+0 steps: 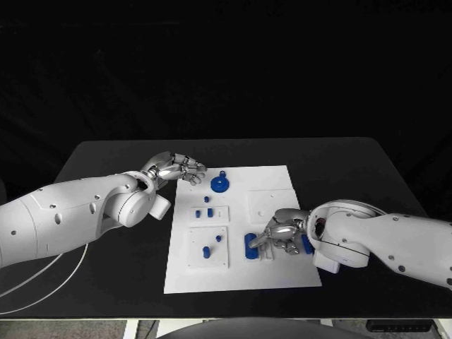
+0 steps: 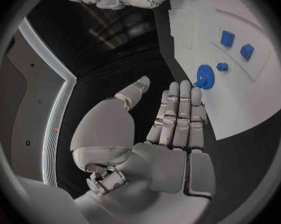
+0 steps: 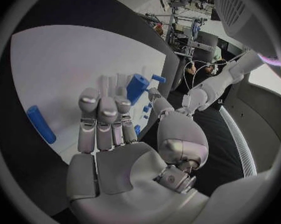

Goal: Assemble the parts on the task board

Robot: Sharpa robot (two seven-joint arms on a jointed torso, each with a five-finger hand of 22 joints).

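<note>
The white task board (image 1: 277, 279) lies in the middle of the black table. My left hand (image 1: 177, 169) hovers at the board's far left corner, holding nothing, its fingers (image 2: 177, 114) straight and reaching toward a blue gear (image 2: 204, 76) (image 1: 219, 186). My right hand (image 1: 280, 233) is over the board's near right part. It hovers near a short blue cylinder (image 3: 137, 87), holding nothing. A long blue bar (image 3: 41, 124) (image 1: 251, 246) lies on the board beside that hand.
A small blue peg (image 2: 222, 66) stands by the gear, and two blue blocks (image 2: 227, 37) sit in a raised plate (image 1: 211, 212). Another blue piece (image 1: 306, 244) lies by my right wrist. Bare black table (image 1: 369, 176) surrounds the board.
</note>
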